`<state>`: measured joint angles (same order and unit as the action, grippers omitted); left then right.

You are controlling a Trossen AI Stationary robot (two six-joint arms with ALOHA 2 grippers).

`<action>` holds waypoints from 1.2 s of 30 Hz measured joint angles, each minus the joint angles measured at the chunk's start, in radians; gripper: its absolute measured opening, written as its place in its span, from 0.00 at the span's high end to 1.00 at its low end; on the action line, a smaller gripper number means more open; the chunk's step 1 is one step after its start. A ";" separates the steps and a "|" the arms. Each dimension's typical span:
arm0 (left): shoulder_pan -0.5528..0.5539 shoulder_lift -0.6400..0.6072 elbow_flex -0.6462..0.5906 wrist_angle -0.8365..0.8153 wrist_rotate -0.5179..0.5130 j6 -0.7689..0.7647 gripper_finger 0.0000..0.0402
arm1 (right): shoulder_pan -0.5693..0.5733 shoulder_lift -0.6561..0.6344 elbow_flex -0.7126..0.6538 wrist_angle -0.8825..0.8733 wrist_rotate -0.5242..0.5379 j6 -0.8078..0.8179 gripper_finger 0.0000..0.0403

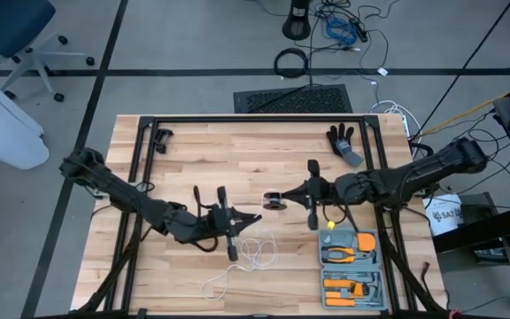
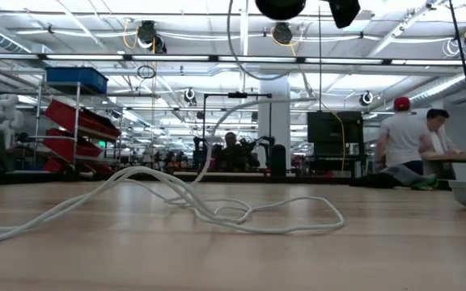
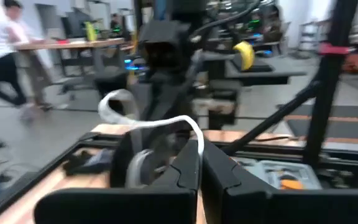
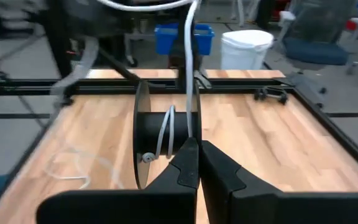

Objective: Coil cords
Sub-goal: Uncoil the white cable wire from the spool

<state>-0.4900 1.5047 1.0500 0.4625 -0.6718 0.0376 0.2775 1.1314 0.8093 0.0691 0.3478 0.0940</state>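
Observation:
The small black reel hangs above the middle of the wooden table, a few turns of white cord on its core. My right gripper is shut on it from the right. My left gripper stands just left of the reel, shut on the white cord, which arcs from its fingertips over to the reel. The remaining length of cord lies in loose loops on the table toward the near edge, and one strand rises from them. My left gripper pinches a single strand of the white cord between its two fingertips. The fingers are level and point toward the table's right. From the fingers the strand curves up and over in a slack arc. My right gripper has its shut fingers on the rim of the reel's farther flange, coming level from the table's right. The reel is lifted clear of the table, its flanges upright and edge-on to the fingers. The fingertips hide the exact place of contact.
An open grey tool case with orange-handled pliers lies near the right front corner. A black glove lies at the far right and a small black clamp at the far left. A black frame rims the table.

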 joint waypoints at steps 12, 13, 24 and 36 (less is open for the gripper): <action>0.021 0.134 0.000 0.102 0.195 -0.006 0.99 | -0.002 0.068 0.000 0.101 0.154 0.000 1.00; 0.024 0.147 0.000 0.101 0.197 -0.012 0.99 | -0.002 0.068 0.000 0.102 0.159 0.000 1.00; 0.050 0.222 0.000 0.080 0.198 -0.054 0.99 | -0.001 0.068 0.000 0.151 0.162 -0.026 1.00; 0.050 0.224 0.000 -0.068 0.207 -0.059 0.97 | 0.006 0.025 0.000 0.126 0.144 -0.027 1.00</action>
<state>-0.4404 1.7283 1.0500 0.3946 -0.4646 -0.0212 0.2832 1.1559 0.8093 0.1954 0.4920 0.0666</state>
